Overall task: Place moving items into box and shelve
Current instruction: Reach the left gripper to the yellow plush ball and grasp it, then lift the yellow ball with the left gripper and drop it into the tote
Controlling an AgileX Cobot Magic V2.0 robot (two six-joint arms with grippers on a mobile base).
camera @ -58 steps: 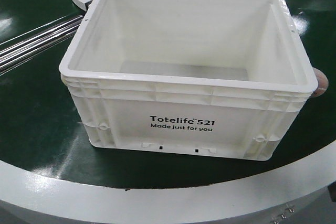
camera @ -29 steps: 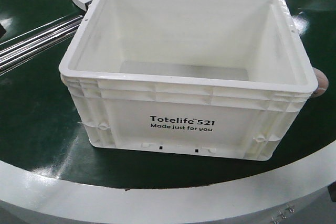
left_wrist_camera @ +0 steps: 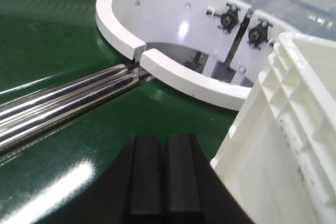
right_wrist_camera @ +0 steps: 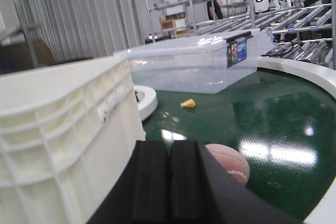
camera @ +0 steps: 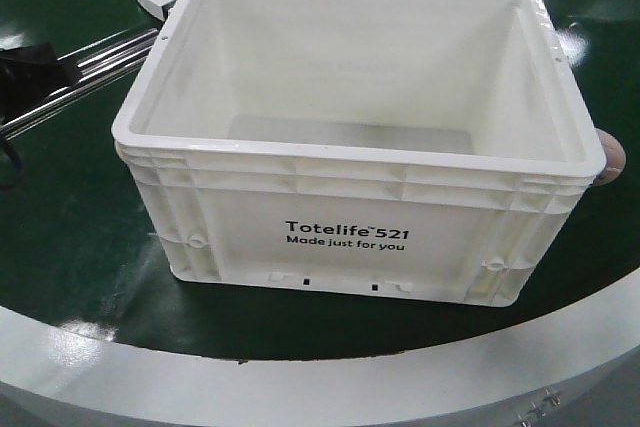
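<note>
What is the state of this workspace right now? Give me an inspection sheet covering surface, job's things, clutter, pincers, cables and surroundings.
Surface: glossy green table with a white rim.
Job's things: white crate upright, empty as far as seen; pink fruit on the table beside it; no yellow fruit identified.
Clutter: small yellow thing, too small to identify; clear lidded bin; white ring; steel rods.
Pincers: left pincer shut, empty, beside the crate; right pincer shut, empty, in front of the fruit.
Cables: thin black loop at the front view's left edge, likely a cable.
Surroundings: roller racks, person.
</note>
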